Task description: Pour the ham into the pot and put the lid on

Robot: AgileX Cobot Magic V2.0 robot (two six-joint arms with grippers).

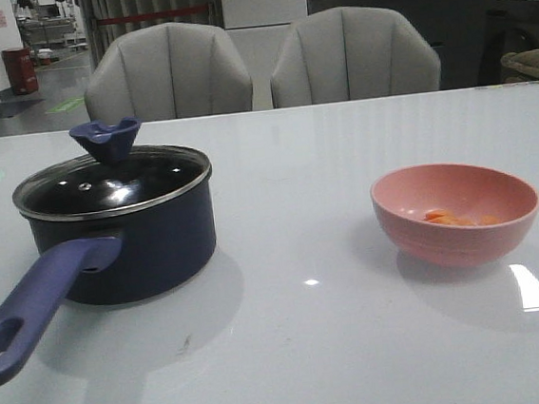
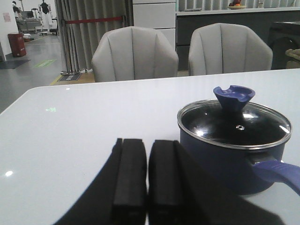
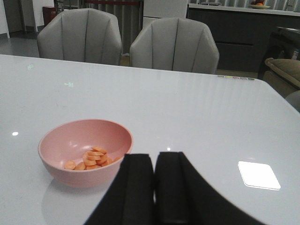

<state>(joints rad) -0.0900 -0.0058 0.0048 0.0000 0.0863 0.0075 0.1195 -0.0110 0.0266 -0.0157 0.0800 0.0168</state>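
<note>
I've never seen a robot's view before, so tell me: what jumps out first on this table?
The dark blue pot on the left, its glass lid already on and its long handle pointing toward the camera. On the right stands a pink bowl with a few orange ham slices still inside. Each hand, left and right, appears shut and holds nothing.

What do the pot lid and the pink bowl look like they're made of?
The lid looks like clear glass in a shiny metal rim: it mirrors the lights, and its blue knob looks like matte plastic or rubber. The bowl seems matte plastic or ceramic, smooth outside; I can't tell which.
</note>
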